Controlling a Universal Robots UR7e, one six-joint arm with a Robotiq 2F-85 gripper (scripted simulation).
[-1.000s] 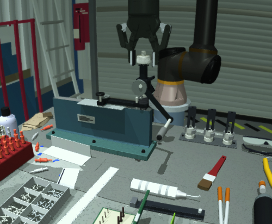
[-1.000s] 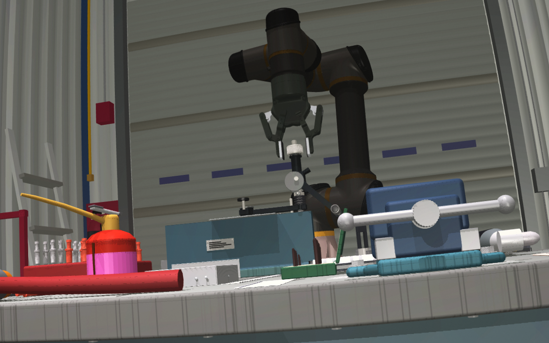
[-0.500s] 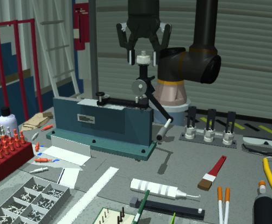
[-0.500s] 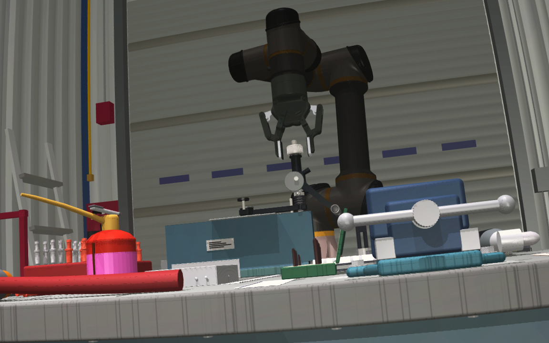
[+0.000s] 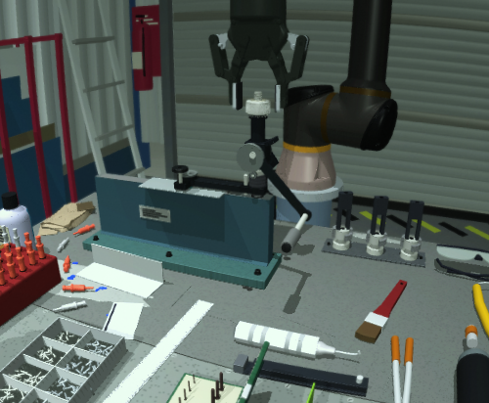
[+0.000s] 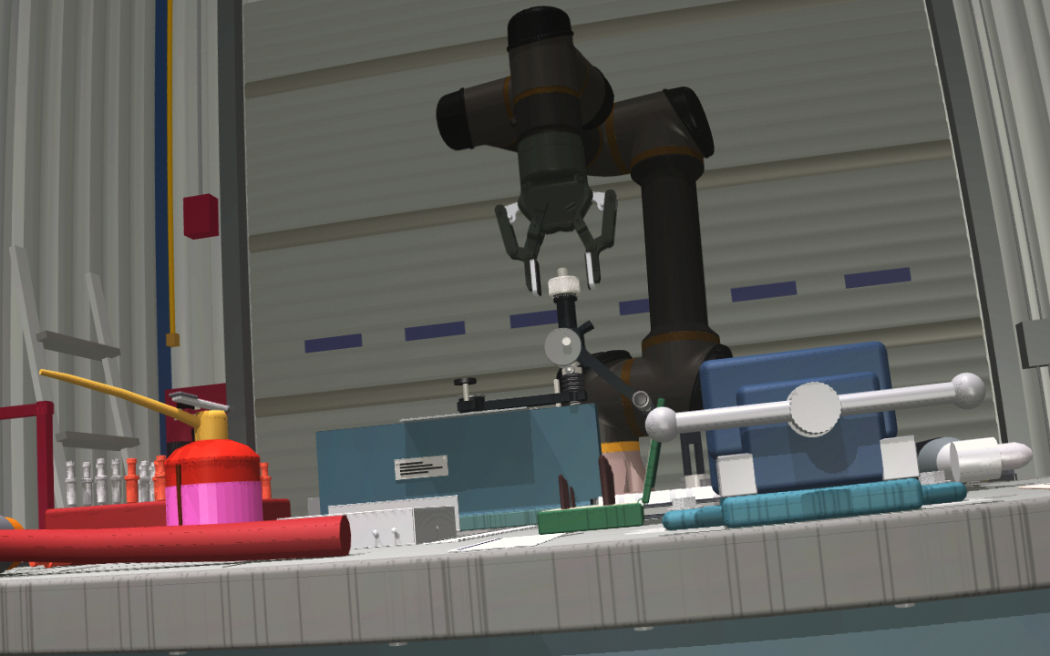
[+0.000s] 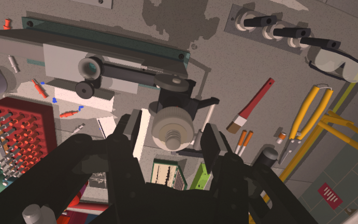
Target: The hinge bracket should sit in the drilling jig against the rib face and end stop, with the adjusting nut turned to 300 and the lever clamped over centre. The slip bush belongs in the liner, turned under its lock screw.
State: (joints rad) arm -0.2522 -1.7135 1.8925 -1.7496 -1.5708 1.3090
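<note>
At the middle of the bench stands the teal drilling jig [image 5: 186, 225] [image 6: 464, 461], with a black clamp arm [image 5: 215, 183] [image 7: 127, 73] lying along its top. At the jig's right end a black post carries the white knurled adjusting nut [image 5: 257, 105] [image 6: 562, 285] [image 7: 172, 128]. The clamp lever [image 5: 288, 215] slopes down to the right, ending in a white grip. My gripper [image 5: 256, 97] [image 6: 560, 276] [image 7: 171, 133] hangs straight above the nut, fingers to either side of it, open and holding nothing. A pale bracket plate [image 5: 181, 186] [image 7: 63, 62] lies on the jig top under the arm.
Behind the jig stand the arm's base and a roller door. Right of the jig is a rack of three bushes [image 5: 376, 239], then safety glasses [image 5: 479, 259], a red-handled brush [image 5: 381, 313] and yellow pliers. To the left are a red pin rack [image 5: 10, 279] and a parts tray.
</note>
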